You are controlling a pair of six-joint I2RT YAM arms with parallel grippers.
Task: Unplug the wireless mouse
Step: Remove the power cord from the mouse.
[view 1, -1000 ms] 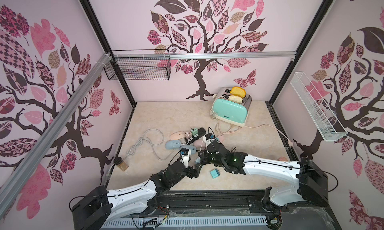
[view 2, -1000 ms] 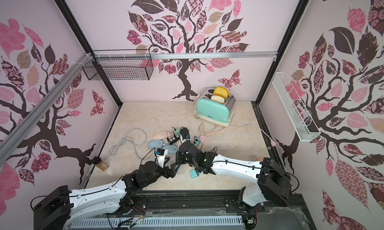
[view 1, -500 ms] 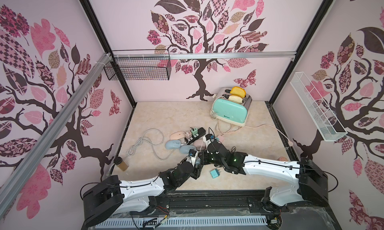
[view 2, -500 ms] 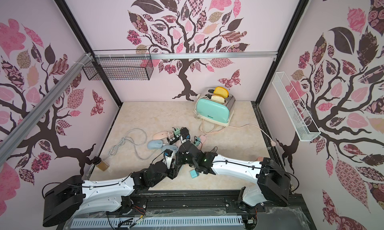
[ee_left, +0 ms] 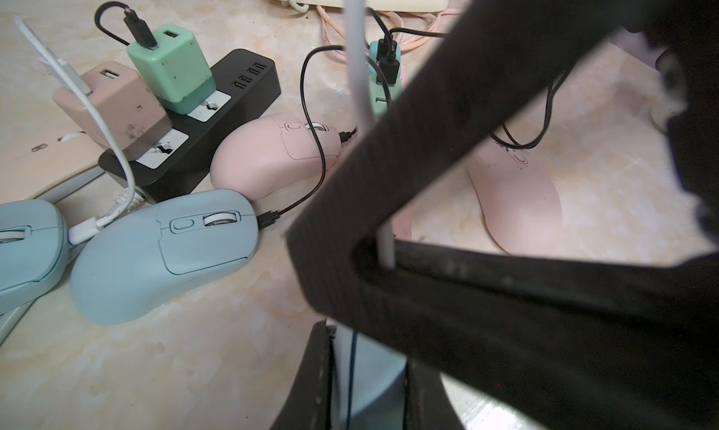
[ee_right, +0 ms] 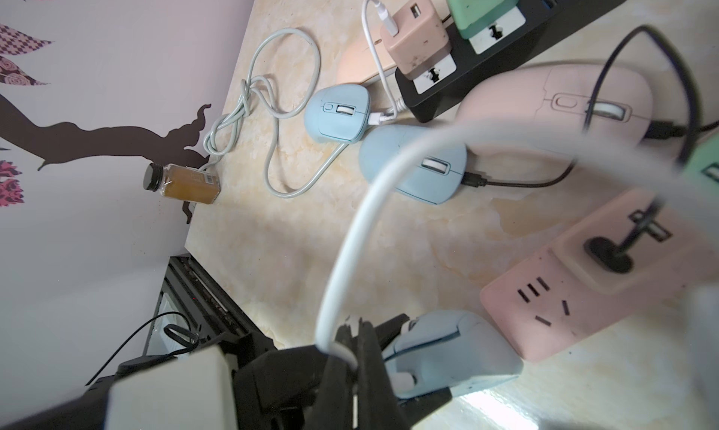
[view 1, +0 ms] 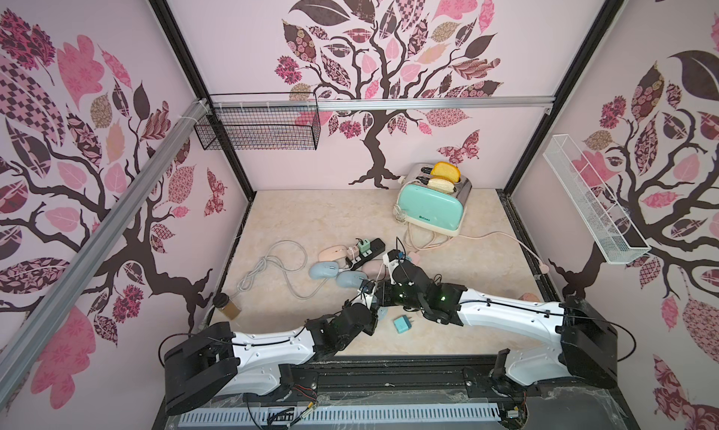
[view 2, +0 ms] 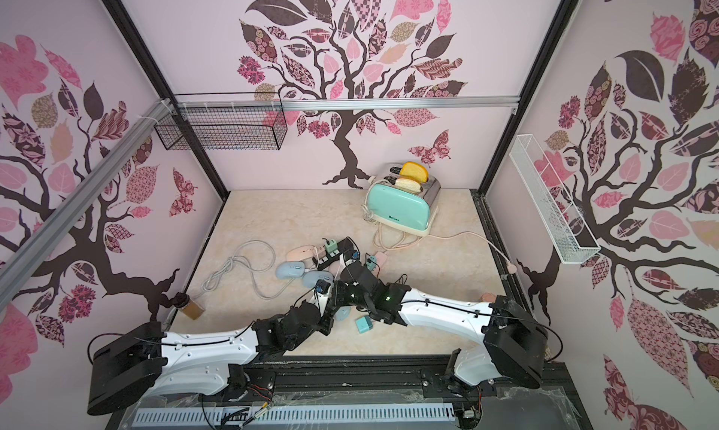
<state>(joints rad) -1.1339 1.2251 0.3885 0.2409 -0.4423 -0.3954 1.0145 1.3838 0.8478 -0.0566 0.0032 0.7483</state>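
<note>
Pale pink walls point(view 1: 253, 39) on three sides; tree decals point(view 1: 375, 152) with patterned pink-brown leaves, butterflies. Black corner posts point(view 1: 186, 62). Aluminium rail point(view 1: 428, 104) across back wall, black wire basket point(view 1: 258, 130) hung at its end. White wire shelf point(view 1: 591, 202) on side wall. Bench point(view 1: 311, 214) beige, marble-look. Light soft, even.
</note>
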